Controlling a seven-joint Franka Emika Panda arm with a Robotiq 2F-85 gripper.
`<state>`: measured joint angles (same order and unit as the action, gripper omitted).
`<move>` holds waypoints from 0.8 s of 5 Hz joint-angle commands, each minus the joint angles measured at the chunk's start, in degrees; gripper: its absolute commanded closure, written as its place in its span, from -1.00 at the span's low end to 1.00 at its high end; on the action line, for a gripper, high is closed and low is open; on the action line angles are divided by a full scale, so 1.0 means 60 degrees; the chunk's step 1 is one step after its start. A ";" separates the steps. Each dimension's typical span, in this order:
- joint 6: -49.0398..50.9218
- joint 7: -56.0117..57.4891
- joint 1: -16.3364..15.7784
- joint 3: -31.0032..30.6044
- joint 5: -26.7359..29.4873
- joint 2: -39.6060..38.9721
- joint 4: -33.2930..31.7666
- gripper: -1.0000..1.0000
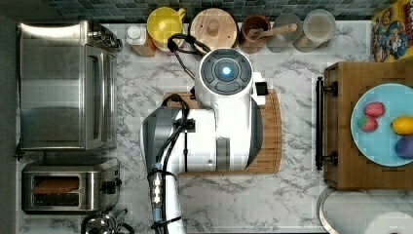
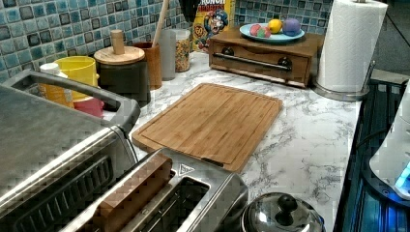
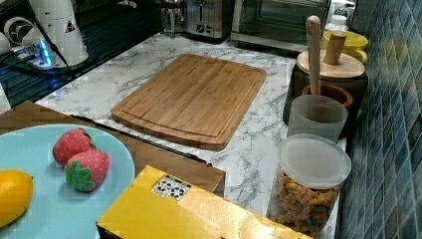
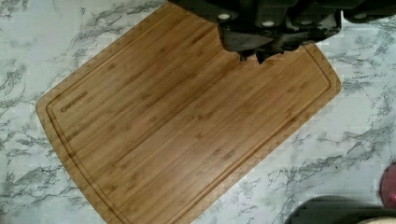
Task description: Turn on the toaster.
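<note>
Toaster (image 1: 70, 187): sitting in the lower corner at the top view's left, on the marble desk (image 1: 292, 195), two long slots up, something brown in one slot, black lever and knob on the side facing the top view's right.
Arm (image 1: 204, 141): big white body, hanging over the middle of the desk, well apart from the toaster.
Toaster oven (image 1: 65, 85): much larger steel box, just above the toaster in the top view, handle toward the board.
Cutting board (image 4: 187, 116): bamboo, lying flat and bare mid-desk, right under the wrist.
Wooden drawer box (image 1: 360, 126): at the top view's right, a blue plate (image 1: 384, 141) of toy fruit on top.
Pincer (image 4: 261, 53): dark, over the board, nothing in its grip; how far its tips are parted, I cannot tell. The toaster lies well off to the side of it, past the board's edge.
Pot lid (image 2: 283, 215): steel with a black knob, just beside the toaster in the left view.
</note>
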<state>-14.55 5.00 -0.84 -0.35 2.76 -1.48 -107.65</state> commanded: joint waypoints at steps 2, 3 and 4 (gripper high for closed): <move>-0.0738 0.1140 -0.0495 -0.0483 0.0142 0.0583 -0.0853 1.00; -0.1052 0.1823 -0.0728 -0.0810 0.0608 0.0938 -0.1255 1.00; -0.1423 0.2325 -0.0887 -0.1146 0.0834 0.1286 -0.1683 1.00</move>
<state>-20.19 16.28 -2.58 -2.58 6.87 1.48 -114.93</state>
